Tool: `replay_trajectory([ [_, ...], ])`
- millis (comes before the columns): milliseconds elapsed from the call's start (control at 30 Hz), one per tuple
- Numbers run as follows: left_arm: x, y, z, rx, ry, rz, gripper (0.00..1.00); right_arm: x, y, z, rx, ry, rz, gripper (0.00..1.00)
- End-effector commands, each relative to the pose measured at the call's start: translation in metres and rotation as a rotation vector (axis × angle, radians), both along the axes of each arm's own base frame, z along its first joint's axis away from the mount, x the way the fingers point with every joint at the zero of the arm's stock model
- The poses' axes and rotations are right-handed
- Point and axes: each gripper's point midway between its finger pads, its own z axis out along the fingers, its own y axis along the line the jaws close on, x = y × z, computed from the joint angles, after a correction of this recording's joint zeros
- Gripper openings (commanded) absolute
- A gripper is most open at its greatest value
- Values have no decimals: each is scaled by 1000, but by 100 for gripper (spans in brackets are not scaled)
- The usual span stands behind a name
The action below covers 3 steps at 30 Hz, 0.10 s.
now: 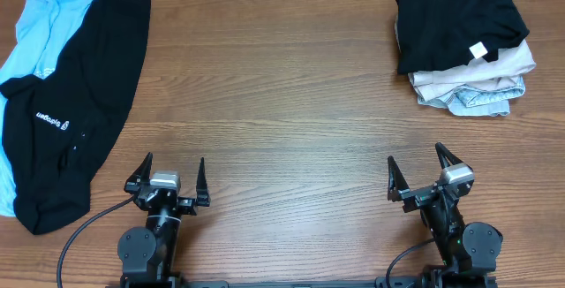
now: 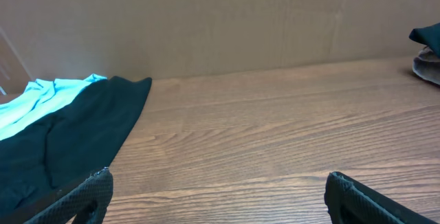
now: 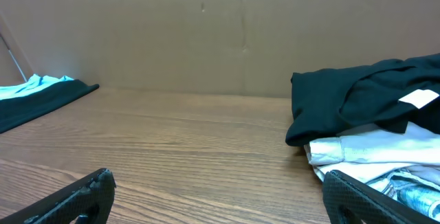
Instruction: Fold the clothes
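A black garment with white lettering (image 1: 79, 102) lies spread at the table's left edge, partly over a light-blue garment (image 1: 40, 32). At the far right, a folded black T-shirt (image 1: 455, 27) with a small white tag (image 1: 478, 51) tops a stack. My left gripper (image 1: 174, 169) stands open near the front edge, just right of the lettered garment (image 2: 82, 135), with nothing between its fingers. My right gripper (image 1: 417, 160) is open too, in front of the stack and apart from it. The black T-shirt (image 3: 357, 100) shows at the right of the right wrist view.
Under the black T-shirt lie folded beige and pale garments (image 1: 477, 85). A brown cardboard wall (image 2: 227, 25) closes the table's far side. Bare wooden tabletop (image 1: 282, 102) stretches between the two piles.
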Motion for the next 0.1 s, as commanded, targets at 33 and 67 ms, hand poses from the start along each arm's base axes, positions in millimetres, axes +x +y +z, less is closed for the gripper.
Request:
replay_trajectory([
  [33, 0, 2, 1, -9, -6, 12, 100, -1, 2, -2, -5, -5, 11, 100],
  [67, 0, 2, 1, -9, -6, 12, 100, -1, 2, -2, -4, -5, 11, 100],
])
